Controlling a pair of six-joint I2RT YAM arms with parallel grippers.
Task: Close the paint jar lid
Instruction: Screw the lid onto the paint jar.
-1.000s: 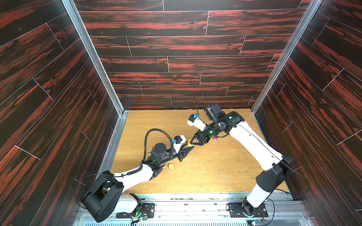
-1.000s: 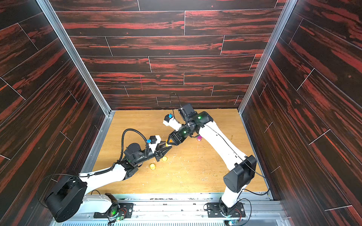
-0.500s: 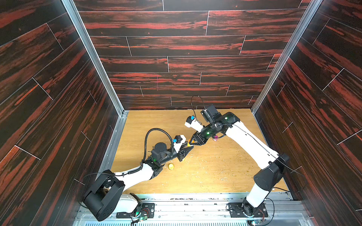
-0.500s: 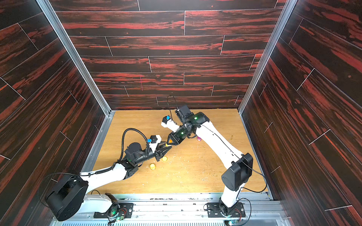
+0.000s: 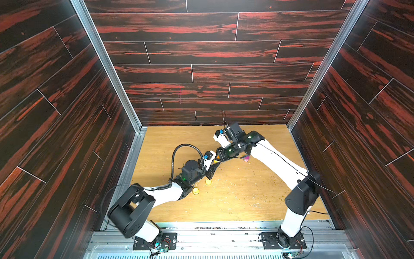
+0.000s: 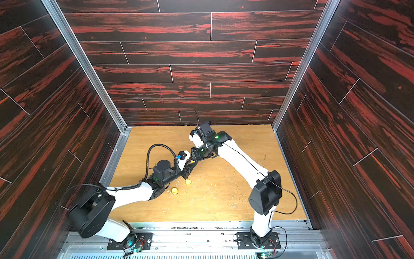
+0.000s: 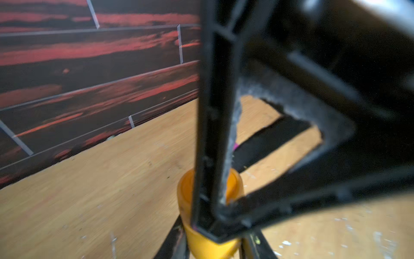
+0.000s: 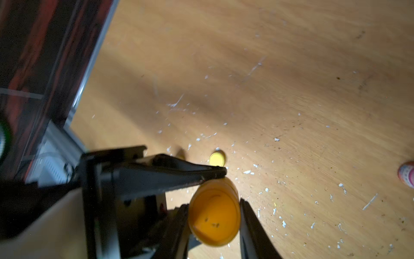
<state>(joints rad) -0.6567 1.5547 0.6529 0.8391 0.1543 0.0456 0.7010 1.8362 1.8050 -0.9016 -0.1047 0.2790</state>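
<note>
While left arm (image 5: 165, 192) and right arm (image 5: 275, 161) meet above the scuffed wooden worktop (image 5: 246, 197), left claw (image 7: 212, 244) and right claw (image 8: 214, 203) both pinch the orange paint jar (image 7: 184, 197); red-streaked plank walls (image 5: 201, 56) surround.

Red-black plank walls (image 5: 212, 51), scuffed wooden floor (image 5: 246, 201)

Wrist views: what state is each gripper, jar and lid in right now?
left gripper: shut on the orange jar
right gripper: shut on the same orange jar
orange jar: held between both grippers, lid seating unclear
yellow lid: loose on the table
pink jar: on the table, untouched
</note>
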